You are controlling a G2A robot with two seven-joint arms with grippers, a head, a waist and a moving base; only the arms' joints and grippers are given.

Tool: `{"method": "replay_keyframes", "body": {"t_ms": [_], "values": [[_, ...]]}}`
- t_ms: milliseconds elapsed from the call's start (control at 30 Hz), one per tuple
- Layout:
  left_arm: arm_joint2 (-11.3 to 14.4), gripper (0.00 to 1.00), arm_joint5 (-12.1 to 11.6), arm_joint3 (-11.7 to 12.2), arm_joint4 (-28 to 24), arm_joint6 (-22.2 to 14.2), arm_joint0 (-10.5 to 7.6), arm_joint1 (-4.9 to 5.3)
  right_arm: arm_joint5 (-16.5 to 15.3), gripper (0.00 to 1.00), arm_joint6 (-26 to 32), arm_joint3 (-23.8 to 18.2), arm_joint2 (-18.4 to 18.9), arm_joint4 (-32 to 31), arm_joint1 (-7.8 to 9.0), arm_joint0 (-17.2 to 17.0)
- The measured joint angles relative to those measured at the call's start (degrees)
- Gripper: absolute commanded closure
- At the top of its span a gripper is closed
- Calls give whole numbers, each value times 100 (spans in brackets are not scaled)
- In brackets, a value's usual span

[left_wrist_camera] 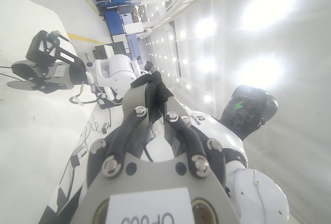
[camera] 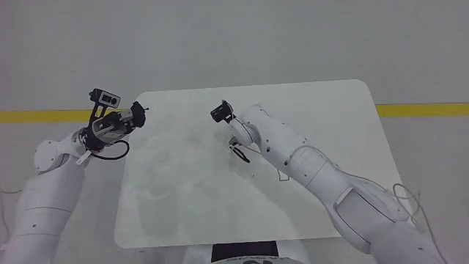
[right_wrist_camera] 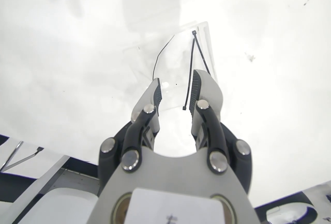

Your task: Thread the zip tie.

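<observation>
Zip ties (right_wrist_camera: pixel 190 64) partly behind right gripper (right_wrist_camera: pixel 177 77) (spread wide), left gripper (left_wrist_camera: pixel 154 81) pinched together

Both the left arm (camera: pixel 50 187) and the right arm (camera: pixel 322 180) are glossy white, built of thick rounded segments. A black camera bracket (camera: pixel 105 99) sits on the left wrist, and a thin black cable (camera: pixel 111 155) loops beneath it. The right gripper (right_wrist_camera: pixel 177 77) has a pale grey base plate, curved black link bars (right_wrist_camera: pixel 214 126) pinned with round silver screws (right_wrist_camera: pixel 218 158), and grey fingers (right_wrist_camera: pixel 212 88) lined with black ribbed pads (right_wrist_camera: pixel 194 88). The left gripper (left_wrist_camera: pixel 153 85) is built the same way and carries a white label (left_wrist_camera: pixel 152 205) with dark print. The head (left_wrist_camera: pixel 248 116) is glossy black with a small green lightning mark (left_wrist_camera: pixel 239 105).
</observation>
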Motion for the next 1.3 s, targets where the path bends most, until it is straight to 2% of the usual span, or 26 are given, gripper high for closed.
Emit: {"method": "replay_keyframes", "body": {"t_ms": [600,900,1300], "values": [[0,100,0,0,0,0,0,0,146,80,54,711,-294,-416,-381,196],[0,100,0,0,0,0,0,0,115,91,50,931,-307,-554,-512,224],[0,100,0,0,0,0,0,0,75,100,60,1147,-251,-673,-649,211]]}}
